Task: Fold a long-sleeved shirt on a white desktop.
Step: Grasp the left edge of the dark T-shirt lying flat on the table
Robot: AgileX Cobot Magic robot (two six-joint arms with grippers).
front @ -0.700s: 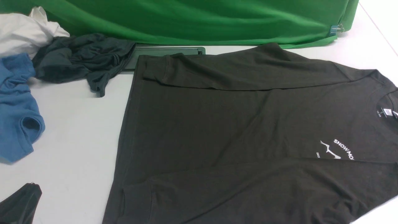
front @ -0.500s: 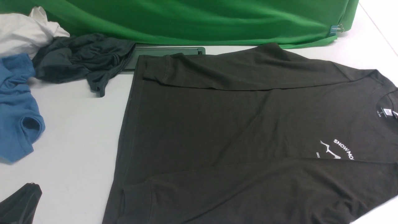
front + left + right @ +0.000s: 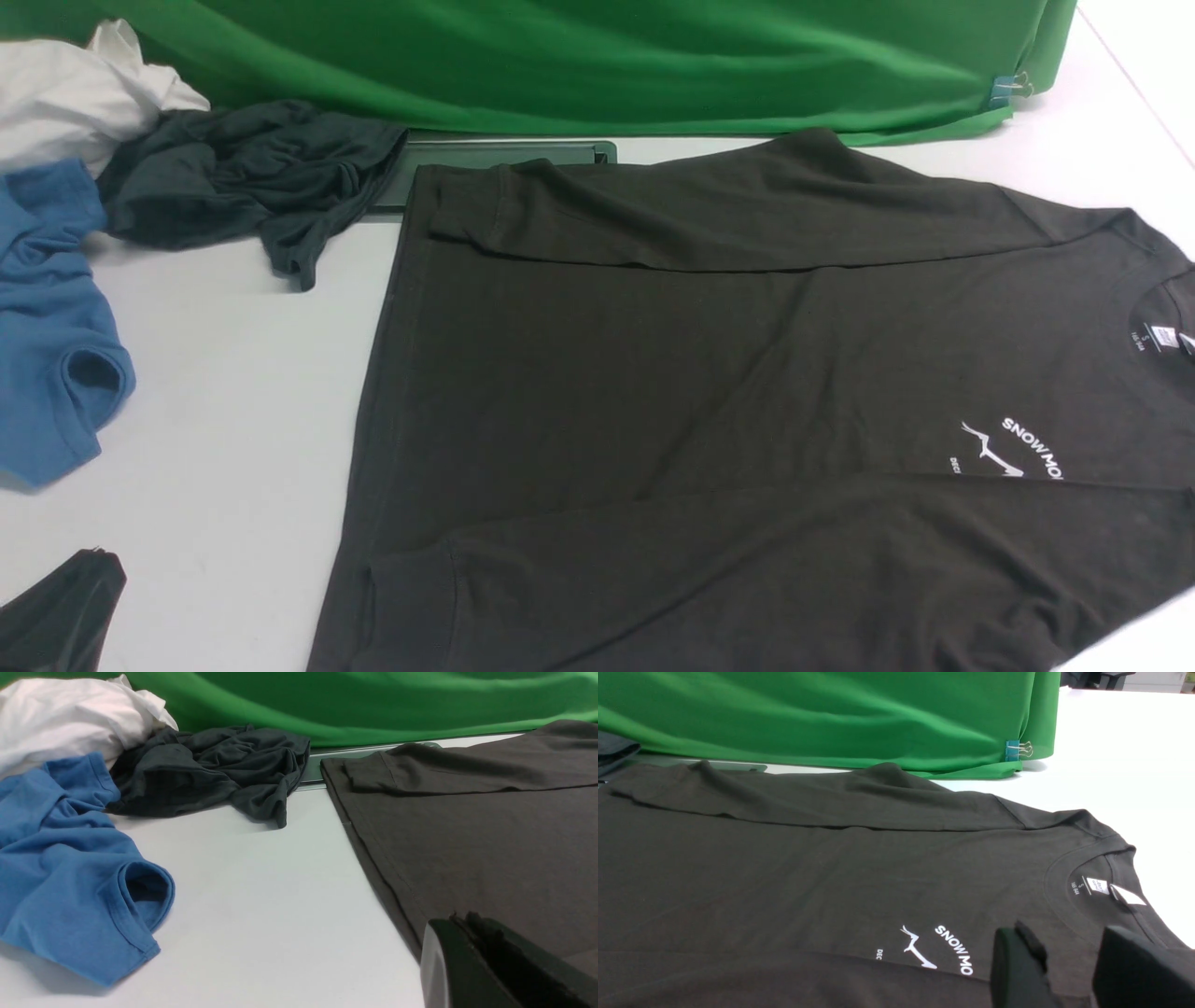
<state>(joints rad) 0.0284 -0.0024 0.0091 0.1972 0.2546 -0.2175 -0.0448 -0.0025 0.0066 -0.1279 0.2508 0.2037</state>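
Note:
The long-sleeved shirt [image 3: 747,373] lies spread flat on the white desktop [image 3: 224,420], collar and white neck label at the right, hem to the left. Both sleeves are folded across its body, and the white "SNOW MO" print [image 3: 955,949] shows. In the right wrist view my right gripper [image 3: 1064,933] hovers open over the chest beside the collar, nothing between its fingers. My left gripper [image 3: 460,917] is shut with nothing in it, raised over the bare desk left of the hem edge; its dark tip shows in the front view's bottom-left corner [image 3: 93,553].
A crumpled blue garment [image 3: 47,327], a slate-grey garment [image 3: 243,177] and a white cloth [image 3: 75,93] are piled at the far left. A green cloth backdrop [image 3: 607,56] with a blue clip [image 3: 1006,86] runs along the back, a dark flat strip [image 3: 504,154] at its foot.

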